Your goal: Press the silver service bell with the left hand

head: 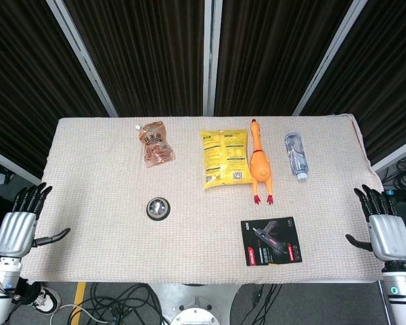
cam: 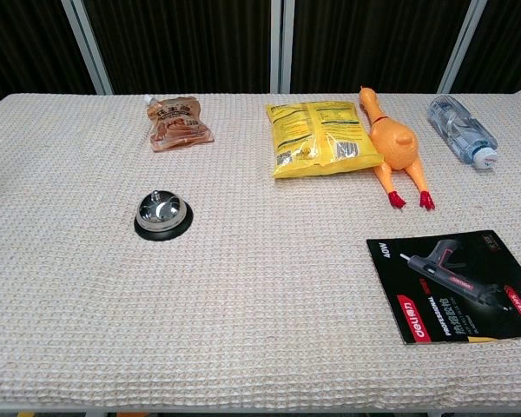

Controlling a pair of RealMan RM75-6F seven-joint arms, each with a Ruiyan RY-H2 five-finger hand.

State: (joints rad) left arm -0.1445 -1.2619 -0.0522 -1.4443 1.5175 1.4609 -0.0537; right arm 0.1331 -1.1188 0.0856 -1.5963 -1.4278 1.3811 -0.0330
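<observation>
- Resting untouched on the cloth (head: 95, 169), the bell (head: 158, 208) sat left of centre, nearer the front edge than the brown pouch (head: 155, 143) behind it.
- Left hand (head: 19, 229) hovered off the table's left edge, fingers spread, empty (well apart from the bell).
- Right hand (head: 386, 230) mirrored it at the right edge, also spread and empty.

black glue-gun package (cam: 456, 285): "PROFESSIONAL" | red brand tag: unclear | other packs: unreadable
</observation>
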